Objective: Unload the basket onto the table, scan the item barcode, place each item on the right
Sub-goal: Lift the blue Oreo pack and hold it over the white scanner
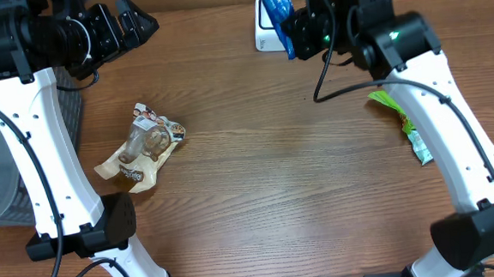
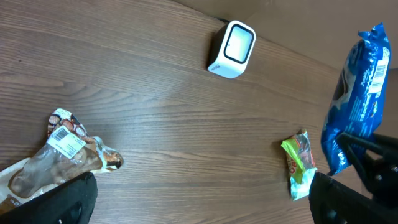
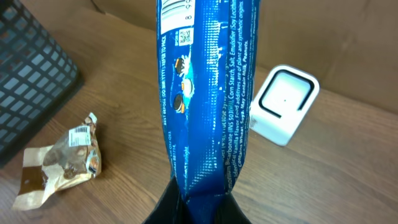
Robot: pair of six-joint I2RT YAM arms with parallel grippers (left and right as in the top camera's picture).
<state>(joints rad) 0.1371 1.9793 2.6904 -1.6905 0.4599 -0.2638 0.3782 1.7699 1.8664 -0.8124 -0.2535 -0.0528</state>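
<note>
While the right gripper [image 1: 298, 25] is clamped on the lower end of the blue packet [image 3: 205, 81], the packet stands upright and clear of the desk [image 1: 275, 180], near the far edge. White scanner [image 3: 285, 104] sits on the desk just beside the packet, window tilted upward; the two look apart, not touching. Barcode [image 3: 175, 11] is visible near the packet's top end, on the face toward the right wrist camera, partly cut by the frame edge. Left gripper [image 1: 141, 25] hangs at the far left, fingers spread wide, nothing between them. Tan snack bag [image 1: 142, 145] lies flat on the left half of the desk, well apart from the scanner. Green wrapper [image 1: 401, 120] lies at the right, beside the right arm. Dark mesh basket [image 3: 31, 81] stands at the left edge.
</note>
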